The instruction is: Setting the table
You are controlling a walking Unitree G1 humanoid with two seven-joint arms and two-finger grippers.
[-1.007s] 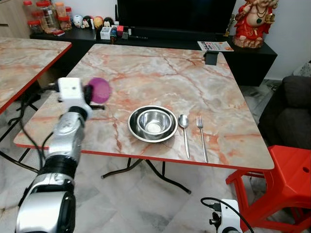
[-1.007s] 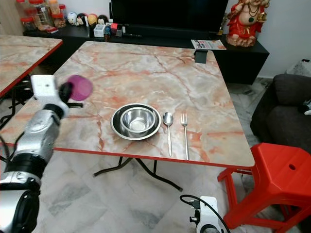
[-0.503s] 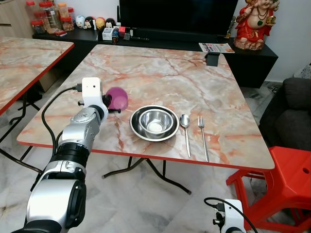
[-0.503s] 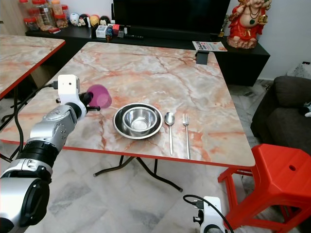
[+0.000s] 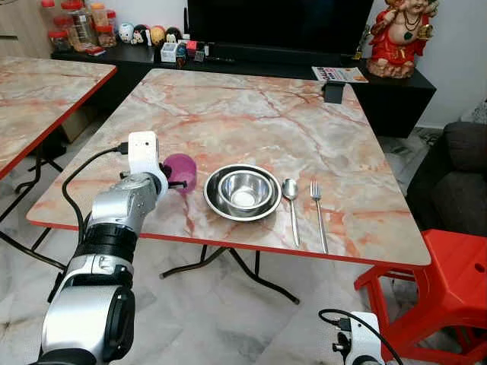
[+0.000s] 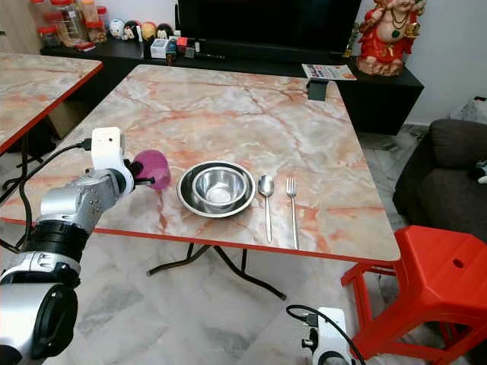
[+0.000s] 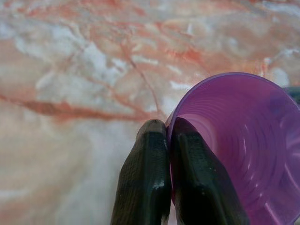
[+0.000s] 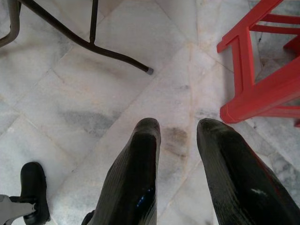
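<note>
Reaching from the robot's left over the near-left part of the pink-and-grey marble surface [image 5: 251,114] with its red edge, the left gripper [image 5: 173,176] is clamped on the rim of a translucent purple plastic cup [image 5: 183,172]. In the left wrist view, the two black fingers [image 7: 145,183] pinch the cup wall between them, one finger outside and one inside the rim. The cup is low over the surface, just left of the dishes; whether its base touches the marble cannot be told.

To the right of the cup, a round stainless-steel plate [image 5: 242,193] lies near the front edge with a smaller stainless-steel bowl [image 5: 243,188] sitting inside it. Just right of the plate lies a long-handled steel spoon [image 5: 290,204], bowl end away from the robot. Beside the spoon, parallel and slightly apart, lies a steel fork [image 5: 317,213], tines away from the robot.

At the far right, a red plastic stool [image 5: 449,281] stands on the tiled floor beside the surface.

The right gripper [image 8: 180,140] hangs low over the pale marbled floor tiles, its fingers apart with nothing between them.
</note>
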